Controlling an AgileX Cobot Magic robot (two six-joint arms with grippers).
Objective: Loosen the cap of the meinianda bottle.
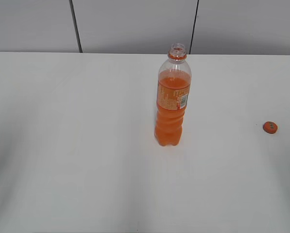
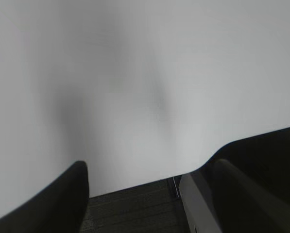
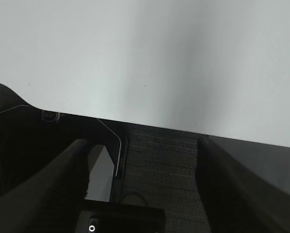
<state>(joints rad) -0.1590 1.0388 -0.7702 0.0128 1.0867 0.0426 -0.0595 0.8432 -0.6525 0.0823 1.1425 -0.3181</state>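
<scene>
The meinianda bottle (image 1: pixel 172 102) stands upright near the middle of the white table (image 1: pixel 76 145), its neck open with no cap on it. The orange cap (image 1: pixel 270 127) lies on the table far to the right of the bottle. Neither gripper shows in the exterior view. In the left wrist view my left gripper (image 2: pixel 149 199) is open and empty, over the table's front edge. In the right wrist view my right gripper (image 3: pixel 140 179) is open and empty, over the floor just off the table's edge. Neither wrist view shows the bottle or the cap.
A grey panelled wall (image 1: pixel 135 24) runs behind the table. Dark carpet (image 3: pixel 159 160) and a white table leg (image 2: pixel 193 204) show below the table's edge in the wrist views.
</scene>
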